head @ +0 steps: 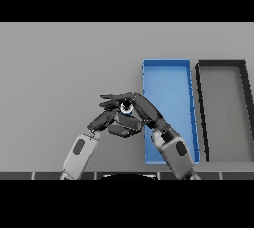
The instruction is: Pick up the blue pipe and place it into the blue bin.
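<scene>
The blue pipe (126, 106) shows only as a small pale round end with a bit of blue below it, at the table's middle near the front. My right hand (141, 108) comes in from the lower right and has its dark fingers curled round the pipe, covering most of it. My left hand (106, 119) lies just to the left and below, with relaxed fingers reaching under the right hand. The long blue bin (166, 64) stands directly right of the hands, and my right forearm crosses its near end.
A dark grey bin (221, 63) of similar shape stands right of the blue bin, almost touching it. The grey table (59, 73) stretches to the left and behind the hands.
</scene>
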### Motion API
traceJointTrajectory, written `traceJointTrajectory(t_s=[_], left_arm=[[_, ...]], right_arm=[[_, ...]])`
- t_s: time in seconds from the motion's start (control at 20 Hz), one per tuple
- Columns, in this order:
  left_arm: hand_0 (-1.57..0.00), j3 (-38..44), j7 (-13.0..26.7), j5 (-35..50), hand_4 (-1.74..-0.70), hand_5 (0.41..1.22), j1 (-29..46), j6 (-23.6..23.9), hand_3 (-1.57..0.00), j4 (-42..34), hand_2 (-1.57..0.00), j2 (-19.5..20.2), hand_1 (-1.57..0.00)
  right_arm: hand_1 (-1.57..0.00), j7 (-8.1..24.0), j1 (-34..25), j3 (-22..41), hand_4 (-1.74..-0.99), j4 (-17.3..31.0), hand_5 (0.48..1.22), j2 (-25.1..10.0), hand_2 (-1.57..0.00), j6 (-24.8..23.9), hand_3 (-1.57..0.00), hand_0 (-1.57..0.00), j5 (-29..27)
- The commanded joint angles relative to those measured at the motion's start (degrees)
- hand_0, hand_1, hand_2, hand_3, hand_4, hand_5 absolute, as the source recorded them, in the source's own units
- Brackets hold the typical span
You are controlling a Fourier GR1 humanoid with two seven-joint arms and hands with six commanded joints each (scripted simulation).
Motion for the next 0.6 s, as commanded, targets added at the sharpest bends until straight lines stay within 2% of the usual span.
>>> traceJointTrajectory(t_s=[0.0, 0.1, 0.3, 0.4, 0.45, 0.55], left_arm=[[-0.02, -0.1, 0.6, -0.4, -0.91, 0.470, -0.4, 0.4, -0.01, 0.7, -0.01, -0.5, -0.01], [-0.01, 0.0, 0.8, -0.1, -0.91, 0.456, -0.3, 0.2, -0.01, 0.1, -0.01, -0.4, -0.01], [0.00, 0.1, 2.2, 0.3, -0.91, 0.437, -1.0, -0.1, 0.00, 0.8, 0.00, -0.8, 0.00], [0.00, 0.4, 2.2, 0.1, -0.90, 0.433, -0.8, -0.1, 0.00, 0.9, 0.00, -0.2, 0.00], [0.00, 0.8, 3.1, 0.4, -0.90, 0.432, -1.4, 0.0, 0.00, 0.4, 0.00, -0.2, 0.00], [0.00, 0.5, 2.8, 0.3, -0.89, 0.428, -0.8, -0.3, 0.00, -0.3, 0.00, 0.3, 0.00]], right_arm=[[-1.57, 2.4, -1.8, -1.5, -1.741, -0.9, 1.221, 0.7, -1.57, -0.8, -1.57, -1.57, -1.9], [-1.57, 4.5, -6.3, -5.2, -1.741, -0.7, 1.221, -0.8, -1.57, -2.3, -1.57, -1.57, -6.5], [-1.57, 4.3, -18.8, -11.0, -1.741, 1.0, 1.221, -10.1, -1.57, -7.0, -1.57, -1.57, -17.8], [-1.57, 4.3, -23.2, -14.4, -1.741, 1.2, 1.221, -14.1, -1.57, -11.0, -1.57, -1.57, -17.3], [-1.57, 4.5, -25.6, -16.0, -1.741, 2.9, 1.221, -17.0, -1.57, -13.2, -1.57, -1.57, -17.2], [-1.57, 4.5, -26.7, -19.0, -1.741, 5.0, 1.221, -22.4, -1.57, -14.9, -1.57, -1.57, -18.0]])
